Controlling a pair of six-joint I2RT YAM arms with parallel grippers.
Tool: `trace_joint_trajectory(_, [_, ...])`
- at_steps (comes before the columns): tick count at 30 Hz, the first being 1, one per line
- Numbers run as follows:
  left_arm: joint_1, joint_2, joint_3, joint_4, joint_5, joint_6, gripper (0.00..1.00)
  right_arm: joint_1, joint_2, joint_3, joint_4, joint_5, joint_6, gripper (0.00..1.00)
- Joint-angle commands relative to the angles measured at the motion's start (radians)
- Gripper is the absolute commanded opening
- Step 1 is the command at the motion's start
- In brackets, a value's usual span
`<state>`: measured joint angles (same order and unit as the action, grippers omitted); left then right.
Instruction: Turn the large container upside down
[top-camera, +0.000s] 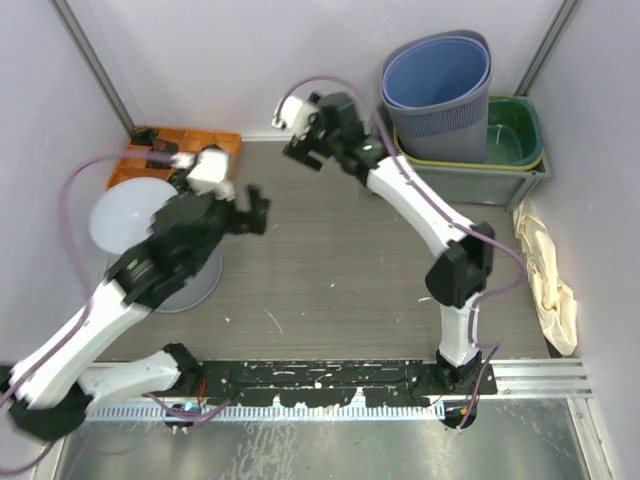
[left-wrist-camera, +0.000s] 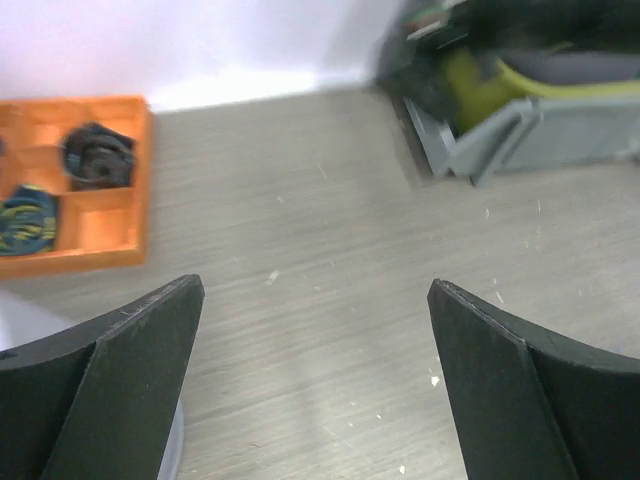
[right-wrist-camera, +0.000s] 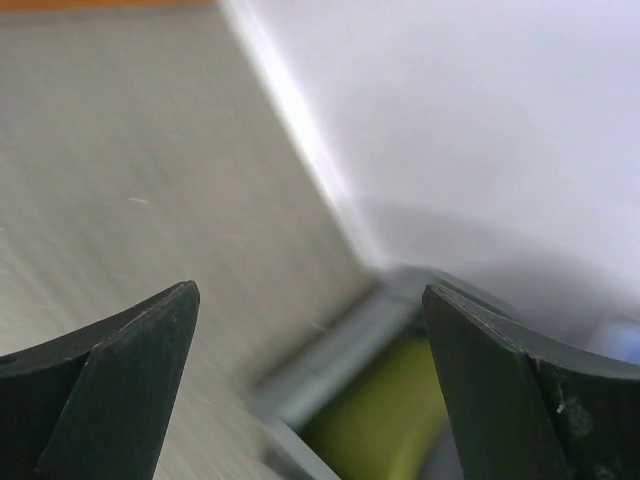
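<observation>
- The large container (top-camera: 122, 214), a pale round tub, stands at the left side of the table (top-camera: 330, 265). A flat, closed-looking face is up and the wider rim is down on the wood.
- The left arm lies across the container's near right side and hides part of its wall; whether the arm touches it cannot be told.
- The left gripper (left-wrist-camera: 315, 285) is past the container, over bare table toward the middle. Its jaws are spread wide with nothing between them.
- In the left wrist view a sliver of the container's pale wall shows just under the left finger (left-wrist-camera: 120, 380).
- The right gripper (right-wrist-camera: 310, 290) is over the far middle of the table, well apart from the container. Its jaws are also parted and hold nothing.
- An orange tray (top-camera: 218, 146) sits in the far left corner, just behind the container. It is split into compartments, and three of them hold small dark items too blurred to name.
- In the far right corner a blue bin (top-camera: 440, 90) stands upright, mouth up, inside a green tub (top-camera: 522, 128).
- The green tub is nested in a yellow-green one, and both sit in a grey tub (top-camera: 480, 186).
- A cream cloth (top-camera: 550, 285) lies crumpled along the right edge, beside the table.
</observation>
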<state>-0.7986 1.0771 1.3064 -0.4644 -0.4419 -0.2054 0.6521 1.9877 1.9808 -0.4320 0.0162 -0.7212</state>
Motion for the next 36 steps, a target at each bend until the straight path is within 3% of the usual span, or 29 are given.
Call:
trace_joint_trajectory(1, [0.016, -0.249, -0.096, 0.227, -0.182, 0.069, 0.98, -0.111, -0.245, 0.189, -0.174, 0.146, -0.079, 1.00])
trace_joint_trajectory(4, [0.029, -0.127, -0.027, 0.062, -0.308, 0.077, 0.98, -0.160, -0.199, 0.367, -0.181, 0.173, -0.080, 1.00])
trace_joint_trajectory(11, [0.101, 0.178, -0.038, -0.008, -0.253, 0.001, 0.98, -0.257, 0.036, 0.725, -0.259, 0.140, -0.060, 1.00])
trace_joint_trajectory(21, [0.379, 0.243, -0.086, -0.011, -0.027, -0.326, 0.98, -0.367, 0.092, 0.658, -0.155, 0.253, 0.232, 0.99])
trace_joint_trajectory(27, [0.415, 0.262, -0.126, -0.003, 0.021, -0.354, 0.98, -0.389, 0.119, 0.641, -0.234, 0.262, 0.284, 0.99])
trace_joint_trajectory(36, [0.443, 0.263, -0.195, 0.025, 0.071, -0.371, 0.98, -0.441, 0.112, 0.565, -0.353, 0.109, 0.377, 0.99])
